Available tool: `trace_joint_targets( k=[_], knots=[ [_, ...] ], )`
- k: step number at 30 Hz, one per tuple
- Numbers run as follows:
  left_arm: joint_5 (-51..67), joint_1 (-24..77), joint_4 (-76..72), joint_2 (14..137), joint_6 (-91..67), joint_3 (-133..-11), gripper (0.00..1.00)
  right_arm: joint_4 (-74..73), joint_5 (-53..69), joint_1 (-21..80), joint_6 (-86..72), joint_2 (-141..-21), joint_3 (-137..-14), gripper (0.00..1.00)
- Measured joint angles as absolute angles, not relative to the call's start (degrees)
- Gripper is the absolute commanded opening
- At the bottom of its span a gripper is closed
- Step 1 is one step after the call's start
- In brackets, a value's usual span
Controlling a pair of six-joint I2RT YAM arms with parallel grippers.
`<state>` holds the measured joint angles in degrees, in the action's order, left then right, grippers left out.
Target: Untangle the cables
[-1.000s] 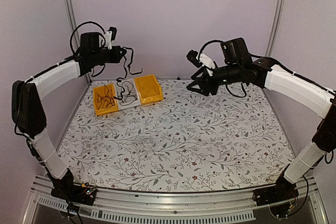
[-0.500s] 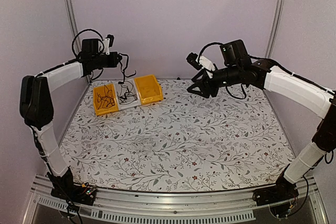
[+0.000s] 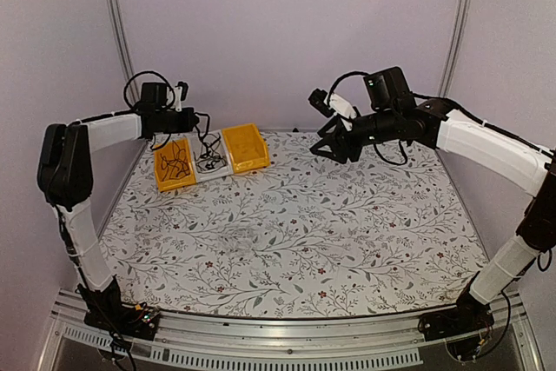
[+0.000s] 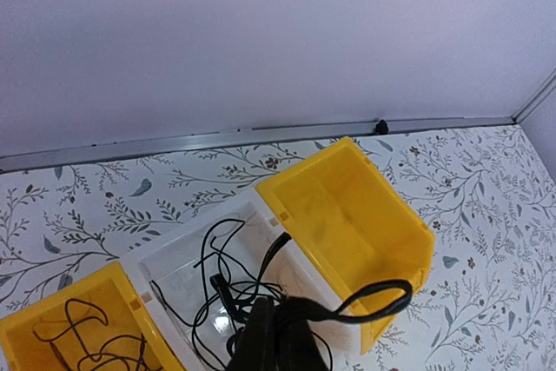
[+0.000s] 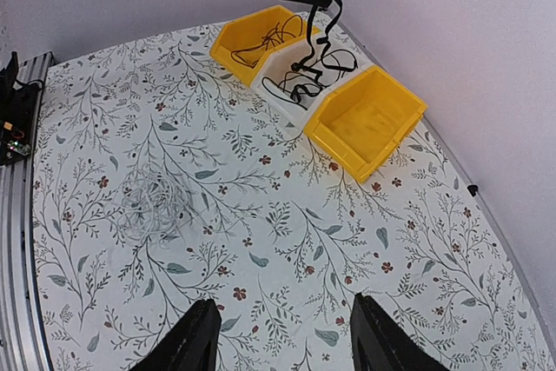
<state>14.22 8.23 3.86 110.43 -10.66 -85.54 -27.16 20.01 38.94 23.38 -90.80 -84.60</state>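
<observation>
The left pincer (image 3: 191, 117) hangs over the white bin (image 4: 169, 271) at the desk's (image 3: 365, 241) far left corner, clamped, as far as the wrist view shows, on a black cable (image 4: 382, 284). The cable's lower length trails into that bin, and the hand is coming down to lower the rest in and let it go. Another black cord (image 3: 176, 161) lies coiled in the outer yellow bin (image 3: 159, 171). The inner yellow bin (image 4: 347, 215), touching the white one on the other side, holds nothing. A white cable (image 5: 149, 206) sits in a loose heap on the open middle of the desk, well apart from the bins. The right pincer (image 5: 287, 341) hovers high with its fingers apart and nothing between them. The bins sit close to the back wall (image 4: 261, 41), leaving little room behind them, while the near half of the desk, but for the heap of white cable, is free for spreading cord.
</observation>
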Motion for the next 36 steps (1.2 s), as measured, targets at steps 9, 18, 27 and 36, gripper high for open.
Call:
trace_joint_targets(
  k=[9, 18, 27, 36],
  knots=[
    [8.1, 9.65, 10.39, 117.62, -13.74, -88.82, 0.0, -27.2, 20.01, 38.92, 23.42, -90.83, -83.64, 0.55],
    [3.86, 12.01, 20.73, 125.16, -16.58, -99.02, 0.23, -27.18, 20.05, 38.59, 23.9, -90.83, -82.76, 0.55],
    [2.07, 12.38, 30.44, 120.18, -18.72, -99.74, 0.51, -26.89, 21.28, 38.44, 24.75, -93.84, -82.43, 0.55],
    [3.05, 13.15, 34.22, 105.14, -18.22, -85.27, 0.52, -27.62, 27.92, 38.35, 26.72, -103.85, -87.42, 0.46]
  ],
)
